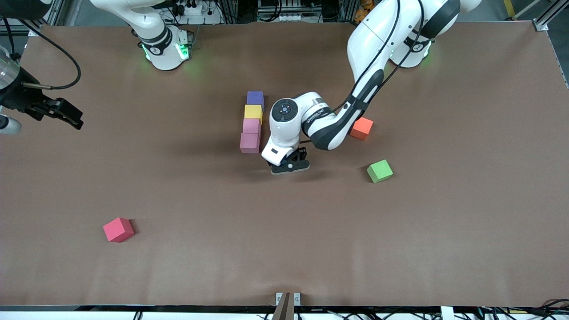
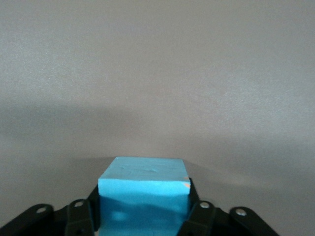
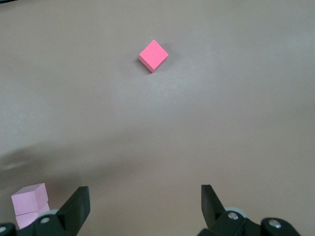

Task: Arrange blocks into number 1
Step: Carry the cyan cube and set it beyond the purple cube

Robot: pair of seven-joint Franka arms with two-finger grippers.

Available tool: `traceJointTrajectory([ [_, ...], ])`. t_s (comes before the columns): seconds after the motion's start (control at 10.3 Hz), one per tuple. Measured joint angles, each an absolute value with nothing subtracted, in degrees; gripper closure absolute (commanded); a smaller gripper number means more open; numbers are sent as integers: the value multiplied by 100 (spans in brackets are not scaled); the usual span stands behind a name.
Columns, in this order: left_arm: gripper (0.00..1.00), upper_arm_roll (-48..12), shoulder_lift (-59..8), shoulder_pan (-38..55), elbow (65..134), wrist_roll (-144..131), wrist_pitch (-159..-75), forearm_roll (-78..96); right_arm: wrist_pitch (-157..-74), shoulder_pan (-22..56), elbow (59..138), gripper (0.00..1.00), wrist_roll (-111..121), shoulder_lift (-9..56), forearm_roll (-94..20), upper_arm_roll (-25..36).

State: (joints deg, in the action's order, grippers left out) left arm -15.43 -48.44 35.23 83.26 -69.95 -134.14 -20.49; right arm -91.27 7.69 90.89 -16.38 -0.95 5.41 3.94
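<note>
Four blocks line the brown tabletop [image 1: 444,244] — purple block [image 1: 255,98], yellow block [image 1: 253,113], two pink blocks [image 1: 250,134] — with the left pincer [image 1: 290,167] low beside the nearest pink, orange cube [image 1: 361,128], green cube [image 1: 379,171] and red cube [image 1: 118,229] scattered, and the right pincer [image 1: 66,115] waiting at its own end.

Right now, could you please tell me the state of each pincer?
Left pincer: closing on the light blue block, low beside the column of blocks.
Right pincer: open, empty, waiting over the right arm's end of the table.
</note>
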Motion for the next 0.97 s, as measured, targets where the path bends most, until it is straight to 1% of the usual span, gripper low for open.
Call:
traceJointTrajectory([
  [0.29,100,-1553,-4841,3551,8295,-7114,-13397,-2049,-9124,702,9084,0,-1636,-94,541,324],
  [0.39,100,-1573,-4814,3572,8265,-7118,-13271,-2049,-9118,665,9083,0,-1635,-93,541,320],
  [0.68,100,-1929,-4501,3600,8192,-7208,-12228,-2049,-9086,331,9089,0,-1101,-52,178,266],
  [0.97,100,-2515,-4123,3629,8283,-7769,-11690,-2049,-9101,57,9096,0,-570,29,42,267],
])
